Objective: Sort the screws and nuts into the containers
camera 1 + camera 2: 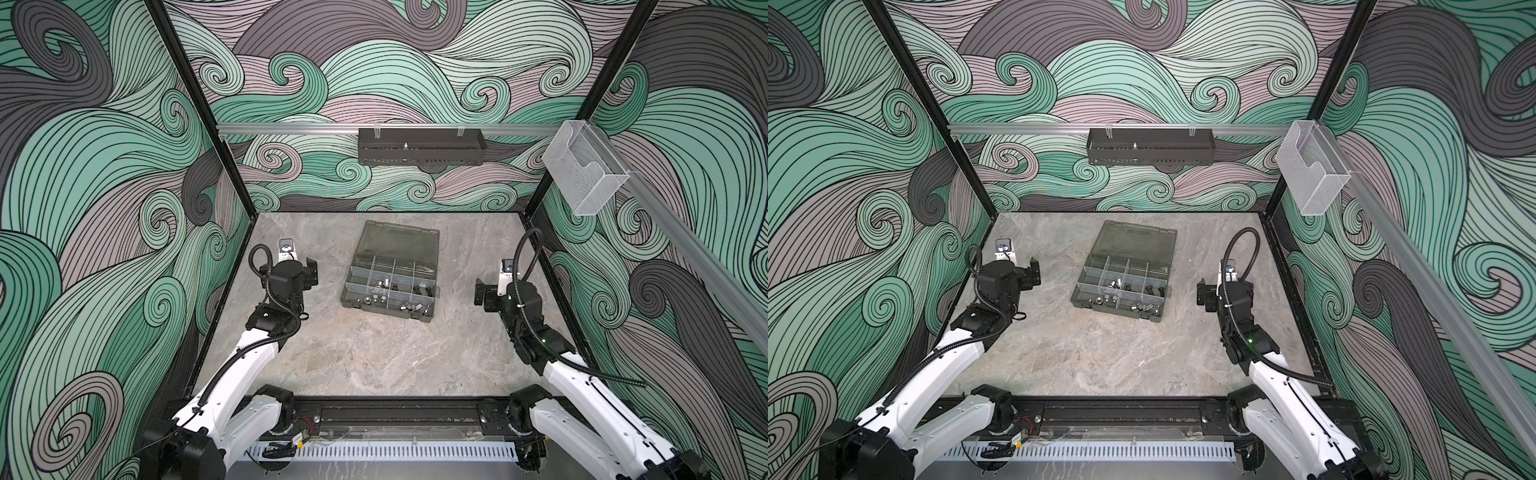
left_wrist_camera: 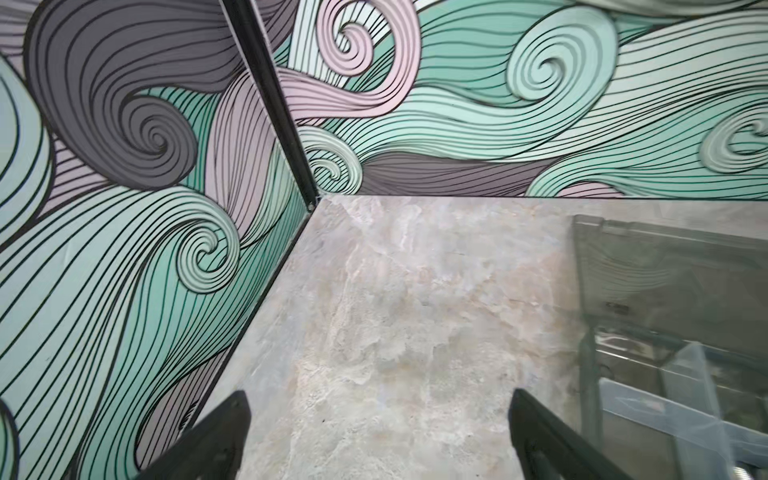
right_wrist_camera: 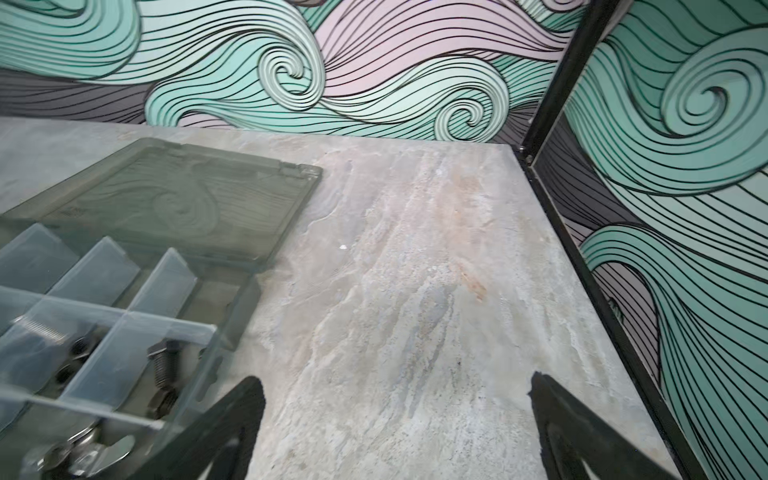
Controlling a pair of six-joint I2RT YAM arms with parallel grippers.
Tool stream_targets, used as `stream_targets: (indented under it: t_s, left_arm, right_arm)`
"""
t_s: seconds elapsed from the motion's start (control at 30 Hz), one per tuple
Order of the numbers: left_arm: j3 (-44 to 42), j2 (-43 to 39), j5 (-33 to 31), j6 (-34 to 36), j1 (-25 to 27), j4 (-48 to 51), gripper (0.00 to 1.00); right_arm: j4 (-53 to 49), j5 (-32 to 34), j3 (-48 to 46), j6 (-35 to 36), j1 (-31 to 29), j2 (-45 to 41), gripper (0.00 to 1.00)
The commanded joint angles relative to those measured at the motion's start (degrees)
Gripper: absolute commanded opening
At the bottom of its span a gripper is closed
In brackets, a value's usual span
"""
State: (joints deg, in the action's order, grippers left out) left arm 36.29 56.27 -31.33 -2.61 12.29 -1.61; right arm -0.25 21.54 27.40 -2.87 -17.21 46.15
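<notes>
Only at right wrist, threads legible on screws in containers

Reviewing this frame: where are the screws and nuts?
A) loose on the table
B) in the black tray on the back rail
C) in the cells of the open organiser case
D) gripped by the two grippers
C: the screws and nuts lie in the divided cells of the organiser case, its lid folded back, while the left gripper and right gripper stand open and empty beside it.
</notes>
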Motion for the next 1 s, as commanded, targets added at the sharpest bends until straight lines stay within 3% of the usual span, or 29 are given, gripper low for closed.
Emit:
stream_targets:
  t_s: [0.0, 0.17, 0.3, 0.4, 0.47, 0.7, 0.8, 0.87, 0.97]
  left_arm:
    - [-2.15, 3.74, -2.17, -1.23, -3.75, -4.71, 0.99]
    - [-6.1, 8.66, 2.28, -4.3, -7.73, -11.94, 0.99]
    - [-8.22, 12.96, 3.74, -6.45, -9.43, -16.65, 0.99]
    - [-9.77, 17.76, 4.94, -4.17, -9.93, -20.55, 0.98]
    - [-8.35, 19.63, 5.05, -3.63, -10.27, -20.89, 0.99]
    - [-6.46, 23.38, 14.42, -1.23, -12.76, -24.64, 0.99]
    - [-7.6, 24.81, 17.67, -2.96, -14.64, -29.06, 0.99]
    - [-10.65, 27.92, 18.51, -4.1, -15.51, -36.28, 0.99]
    - [-11.86, 31.83, 23.19, -1.53, -15.9, -42.54, 0.99]
  right_arm:
    - [11.61, 1.42, -3.62, 2.01, 3.18, 0.88, 0.99]
    - [22.31, -1.02, -7.74, 2.71, 7.33, 6.66, 0.99]
    - [25.81, -2.39, -6.74, 1.27, 9.54, 16.21, 0.99]
    - [32.8, -2.58, -7.53, 0.02, 10.75, 24.44, 0.99]
    - [28.54, -3.39, -4.0, -0.21, 11.09, 27.19, 0.99]
    - [33.21, -5.64, 1.02, 2.93, 11.72, 35.9, 0.99]
    - [48.57, -7.31, -3.28, 3.75, 12.8, 41.72, 0.99]
    - [46.5, -9.26, -4.03, 2.36, 14.06, 40.36, 0.99]
    - [54.36, -9.42, -6.08, 2.87, 14.18, 43.15, 0.99]
